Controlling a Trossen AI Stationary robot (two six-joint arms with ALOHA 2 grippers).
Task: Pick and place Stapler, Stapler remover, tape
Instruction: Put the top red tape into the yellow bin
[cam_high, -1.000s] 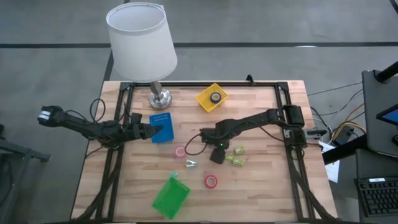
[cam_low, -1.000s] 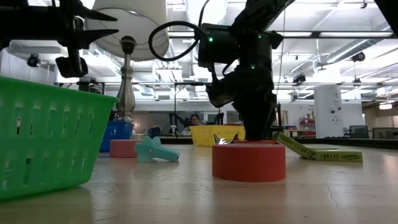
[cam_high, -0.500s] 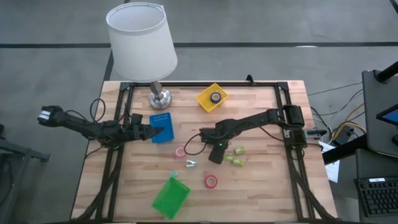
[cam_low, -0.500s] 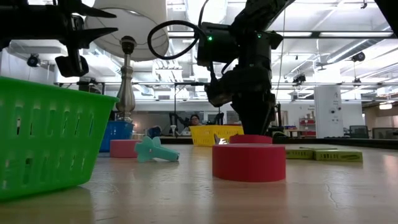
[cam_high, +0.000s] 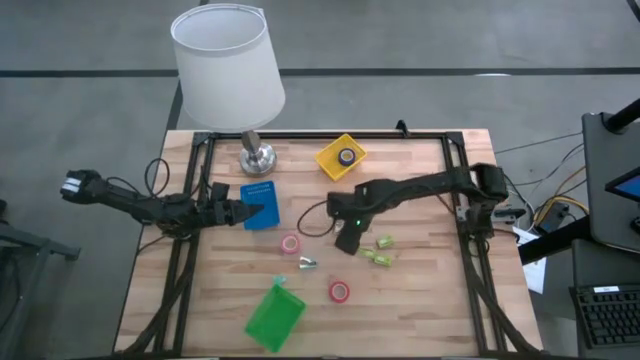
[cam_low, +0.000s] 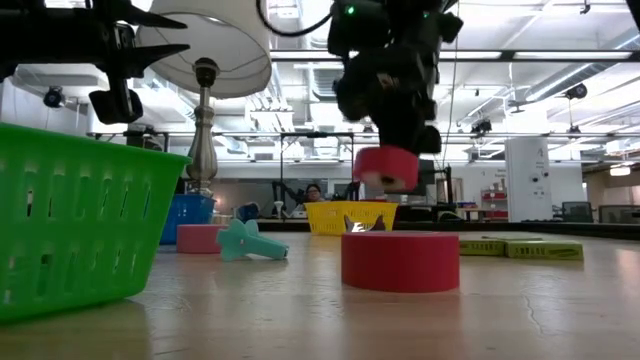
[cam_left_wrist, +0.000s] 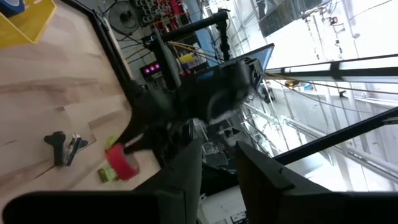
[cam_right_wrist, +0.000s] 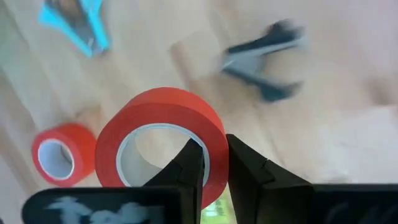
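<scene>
Right arm: extended from the table's right side toward the middle, wrist angled down over the bare wood. The right gripper (cam_right_wrist: 210, 163) is raised off the surface, and its two dark fingers are closed on the wall of a red tape roll (cam_right_wrist: 163, 144), one finger inside the pale core and one outside. In the low view this held roll (cam_low: 386, 167) hangs clear above the table, with nothing touching it from below.

Left arm: stretched level and high across the table's left edge, its left gripper (cam_high: 240, 209) beside the blue container (cam_high: 262, 204) and holding nothing; its fingers stand a little apart in the left wrist view.

Other task items: a second red tape roll (cam_high: 339, 291) lies flat on the wood near the front, close to the green basket (cam_high: 272, 316). A pink tape roll (cam_high: 290, 243) lies near the centre-left. A teal staple remover (cam_low: 246, 240) rests on the table between them. A dark tape roll (cam_high: 346, 156) sits inside the yellow tray (cam_high: 331, 163) at the back.

Surfaces: the wooden table (cam_high: 420, 300) is pale butcher-block planking. The basket is slatted plastic. Lime-green oblong pieces (cam_high: 377, 250) lie just beside the right gripper. A lamp (cam_high: 228, 62) with a white shade stands at the rear left.
</scene>
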